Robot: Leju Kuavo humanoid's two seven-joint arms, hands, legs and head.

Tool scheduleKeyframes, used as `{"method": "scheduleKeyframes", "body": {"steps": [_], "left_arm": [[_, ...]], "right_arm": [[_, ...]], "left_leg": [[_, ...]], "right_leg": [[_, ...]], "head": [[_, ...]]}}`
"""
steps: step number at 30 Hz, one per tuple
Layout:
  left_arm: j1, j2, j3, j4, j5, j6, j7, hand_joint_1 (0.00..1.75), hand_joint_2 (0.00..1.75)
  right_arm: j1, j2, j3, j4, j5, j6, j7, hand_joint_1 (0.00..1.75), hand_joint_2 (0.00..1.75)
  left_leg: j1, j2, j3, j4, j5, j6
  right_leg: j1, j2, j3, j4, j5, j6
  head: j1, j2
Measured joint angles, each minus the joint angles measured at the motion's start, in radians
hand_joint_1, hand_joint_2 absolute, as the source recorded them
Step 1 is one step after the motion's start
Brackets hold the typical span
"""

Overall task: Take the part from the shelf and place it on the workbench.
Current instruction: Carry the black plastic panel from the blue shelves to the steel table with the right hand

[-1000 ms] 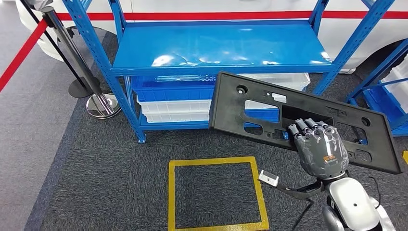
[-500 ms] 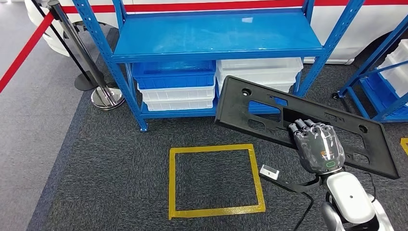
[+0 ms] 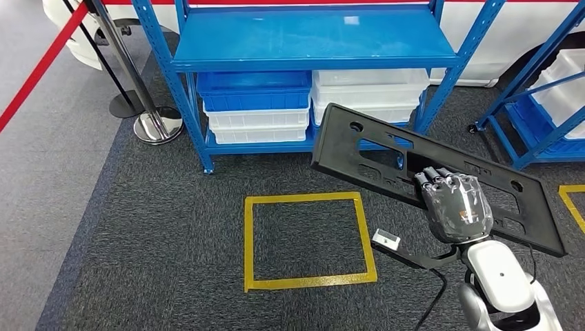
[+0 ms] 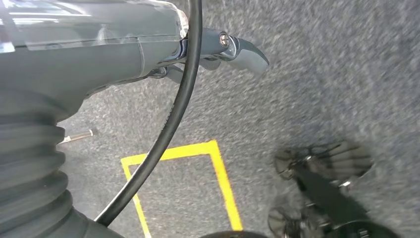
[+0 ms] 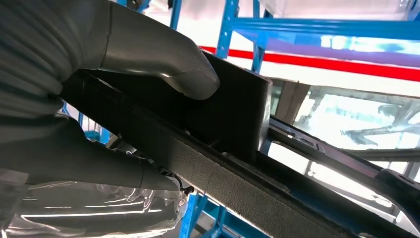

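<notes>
Before the shelf (image 3: 314, 38) — right hand (image 3: 455, 207) grips the part (image 3: 372, 162).

Part (image 3: 359, 148) was matt black plastic, faintly grained; shelf (image 3: 310, 38) glossy blue painted metal; floor (image 3: 138, 241) rough grey carpet; stanchion base (image 3: 157, 125) polished chrome.

Left hand (image 4: 99, 54) in close view: grey ribbed cover, smooth grey body under clear film, one finger tip (image 4: 245, 52) reaching out over dark grey carpet (image 4: 337, 84). Nothing held. Black cable (image 4: 173, 114) curving across the hand, down past the yellow tape square (image 4: 223, 178) on the carpet. Corner of the square just beside the cable.
</notes>
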Motion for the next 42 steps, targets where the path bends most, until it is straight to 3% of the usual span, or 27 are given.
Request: {"method": "scheduleKeyframes", "body": {"steps": [2,3,5,6,7,9,10,11,12,13,15,17,19,21,22,25,26,27,28,30,31,33,35,36,38,40,42], "left_arm": [[0.0,0.0,0.0,0.0,-0.008,0.007,0.004,0.0,1.75],[-0.001,0.0,0.0,0.0,-0.011,0.01,0.007,0.0,1.75],[0.0,0.001,0.0,0.0,-0.015,0.013,0.012,0.0,1.75],[0.001,0.001,0.0,0.0,-0.016,0.013,0.014,0.0,1.75],[0.003,0.001,0.0,0.0,-0.018,0.013,0.015,0.0,1.75],[0.003,0.002,0.0,0.0,-0.02,0.013,0.016,0.0,1.75],[0.002,0.002,0.0,0.0,-0.021,0.013,0.016,0.0,1.75],[0.002,0.002,0.0,0.0,-0.021,0.013,0.016,0.0,1.75],[0.001,0.003,0.0,0.0,-0.022,0.012,0.016,0.0,1.75],[0.001,0.003,0.0,0.0,-0.022,0.012,0.015,0.0,1.75],[0.0,0.004,0.0,0.0,-0.022,0.01,0.008,0.0,1.75],[-0.002,0.007,0.0,0.0,-0.022,0.009,-0.003,0.0,1.75],[-0.003,0.008,0.0,0.0,-0.022,0.008,-0.005,0.0,1.75],[-0.002,0.008,0.0,0.0,-0.022,0.002,-0.001,0.0,1.75],[-0.002,0.008,0.0,0.0,-0.022,-0.002,0.0,0.0,1.75],[-0.002,0.008,0.0,0.0,-0.021,-0.01,0.001,0.0,1.75],[-0.001,0.008,0.0,0.0,-0.021,-0.01,0.0,0.0,1.75],[-0.001,0.008,0.0,0.0,-0.021,-0.011,-0.001,0.0,1.75],[-0.001,0.008,0.0,0.0,-0.021,-0.011,-0.001,0.0,1.75],[-0.001,0.008,0.001,0.0,-0.021,-0.012,-0.002,0.0,1.75],[-0.002,0.009,0.001,0.0,-0.021,-0.012,-0.002,0.0,1.75],[-0.002,0.01,0.001,0.0,-0.021,-0.011,-0.002,0.0,1.75],[-0.001,0.01,0.001,0.0,-0.021,-0.012,-0.002,0.0,1.75],[-0.001,0.01,0.001,0.0,-0.021,-0.012,-0.003,0.0,1.75],[-0.001,0.009,0.001,0.0,-0.021,-0.012,-0.003,0.0,1.75],[0.001,0.009,0.001,0.001,-0.021,-0.012,-0.004,0.0,1.75],[0.003,0.01,0.001,0.001,-0.021,-0.012,-0.004,0.0,1.75]], "right_arm": [[-0.001,0.001,-0.001,-0.001,-0.002,0.001,-0.001,1.75,1.75],[-0.001,0.001,-0.001,-0.001,-0.002,0.002,-0.002,1.75,1.75],[-0.001,0.002,-0.002,-0.001,-0.003,0.006,-0.005,1.75,1.75],[-0.001,0.003,-0.002,0.0,-0.004,0.008,-0.006,1.75,1.75],[-0.002,0.004,-0.002,0.0,-0.004,0.01,-0.007,1.75,1.75],[-0.002,0.004,-0.002,0.002,-0.004,0.011,-0.008,1.75,1.75],[-0.003,0.005,-0.002,0.002,-0.004,0.011,-0.009,1.75,1.75],[-0.003,0.005,-0.002,0.004,-0.004,0.012,-0.009,1.75,1.75],[-0.004,0.006,-0.002,0.005,-0.004,0.013,-0.009,1.75,1.75],[-0.004,0.008,-0.002,0.006,-0.006,0.014,-0.008,1.75,1.75],[-0.005,0.012,-0.002,0.007,-0.011,0.017,-0.008,1.75,1.75],[-0.009,0.015,-0.002,0.007,-0.016,0.021,-0.006,1.75,1.75],[-0.013,0.018,-0.002,0.007,-0.02,0.024,-0.005,1.75,1.75],[-0.015,0.02,-0.002,0.008,-0.022,0.027,-0.005,1.75,1.75],[-0.017,0.021,-0.002,0.008,-0.023,0.028,-0.005,1.75,1.75],[-0.022,0.022,-0.002,0.013,-0.025,0.031,-0.005,1.75,1.75],[-0.022,0.022,-0.002,0.016,-0.026,0.032,-0.005,1.75,1.75],[-0.022,0.022,-0.002,0.018,-0.027,0.033,-0.005,1.75,1.75],[-0.022,0.022,-0.002,0.02,-0.027,0.033,-0.005,1.75,1.75],[-0.024,0.022,-0.003,0.021,-0.028,0.033,-0.005,1.75,1.75],[-0.026,0.022,-0.003,0.021,-0.028,0.033,-0.005,1.75,1.75],[-0.029,0.023,-0.003,0.021,-0.029,0.033,-0.005,1.75,1.75],[-0.03,0.024,-0.004,0.022,-0.029,0.033,-0.006,1.75,1.75],[-0.031,0.024,-0.004,0.022,-0.029,0.033,-0.006,1.75,1.75],[-0.033,0.025,-0.004,0.022,-0.029,0.033,-0.006,1.75,1.75],[-0.035,0.027,-0.004,0.022,-0.03,0.033,-0.006,1.75,1.75],[-0.034,0.028,-0.004,0.023,-0.03,0.033,-0.006,1.75,1.75]], "left_leg": [[-0.002,0.0,-0.019,0.013,0.012,-0.011],[-0.003,-0.001,-0.025,0.013,0.021,-0.016],[-0.002,-0.002,-0.035,0.014,0.03,-0.028],[-0.001,-0.002,-0.044,0.025,0.013,-0.033],[0.0,-0.003,-0.056,0.053,-0.022,-0.039],[0.004,-0.003,-0.086,0.163,-0.123,-0.046],[0.004,-0.003,-0.097,0.226,-0.16,-0.048],[0.004,-0.003,-0.099,0.273,-0.175,-0.049],[0.004,-0.004,-0.087,0.29,-0.166,-0.048],[0.004,-0.004,-0.058,0.271,-0.141,-0.044],[0.0,-0.006,0.036,0.149,-0.095,-0.029],[-0.005,-0.009,0.119,0.019,-0.097,-0.015],[-0.01,-0.008,0.143,-0.03,-0.103,-0.01],[-0.005,-0.002,0.14,-0.046,-0.083,-0.005],[-0.002,0.004,0.136,-0.054,-0.073,0.0],[0.002,0.023,0.116,-0.053,-0.056,0.008],[0.002,0.03,0.108,-0.048,-0.054,0.007],[0.003,0.038,0.101,-0.042,-0.053,0.007],[0.004,0.046,0.095,-0.035,-0.054,0.005],[0.006,0.06,0.086,-0.018,-0.059,-0.004],[0.004,0.067,0.081,-0.007,-0.064,-0.011],[-0.003,0.083,0.075,0.006,-0.071,-0.022],[-0.004,0.1,0.072,0.011,-0.074,-0.028],[-0.002,0.092,0.07,0.017,-0.082,-0.032],[0.004,0.047,0.048,0.075,-0.131,-0.039],[0.006,0.006,-0.001,0.199,-0.2,-0.042],[0.006,-0.002,-0.035,0.282,-0.223,-0.037]], "right_leg": [[0.004,0.002,0.075,-0.116,-0.022,-0.009],[0.007,0.002,0.085,-0.141,-0.032,-0.016],[0.007,0.001,0.072,-0.148,-0.02,-0.031],[0.006,-0.001,0.062,-0.148,-0.011,-0.039],[0.004,-0.003,0.052,-0.149,0.0,-0.048],[0.007,-0.005,0.028,-0.147,0.018,-0.058],[0.008,-0.006,0.015,-0.145,0.027,-0.06],[0.01,-0.006,0.001,-0.143,0.036,-0.061],[0.012,-0.006,-0.013,-0.14,0.044,-0.061],[0.014,-0.005,-0.025,-0.137,0.051,-0.061],[0.018,-0.004,-0.043,-0.135,0.064,-0.059],[0.019,-0.005,-0.051,-0.135,0.078,-0.052],[0.016,-0.004,-0.055,-0.142,0.094,-0.04],[0.015,-0.001,-0.06,-0.14,0.094,-0.028],[0.015,0.001,-0.07,-0.12,0.075,-0.024],[0.01,0.004,-0.133,0.046,-0.03,-0.012],[0.007,0.004,-0.147,0.095,-0.05,-0.007],[0.004,0.003,-0.146,0.114,-0.052,-0.003],[0.001,0.0,-0.127,0.094,-0.036,0.0],[-0.002,-0.029,-0.053,-0.021,0.009,0.005],[0.002,-0.05,-0.024,-0.074,0.022,0.001],[0.009,-0.072,-0.009,-0.115,0.021,-0.014],[0.009,-0.05,-0.018,-0.113,0.026,-0.032],[0.009,-0.04,-0.021,-0.114,0.03,-0.037],[0.008,-0.02,-0.026,-0.117,0.037,-0.05],[0.01,0.002,-0.033,-0.117,0.043,-0.059],[0.014,0.027,-0.04,-0.115,0.049,-0.063]], "head": [[0.0,0.0],[0.0,0.0],[0.0,0.0],[0.0,0.0],[0.0,0.0],[0.0,0.0],[0.0,0.0],[0.0,0.0],[0.0,0.0],[0.0,0.0],[0.0,0.0],[0.0,0.0],[0.0,0.0],[0.0,0.0],[0.0,0.0],[0.0,0.0],[0.0,0.0],[0.0,0.0],[0.0,0.0],[0.0,0.0],[0.0,0.0],[-0.001,0.0],[-0.001,0.0],[-0.001,0.0],[-0.001,0.0],[-0.001,0.0],[-0.001,0.0]]}}
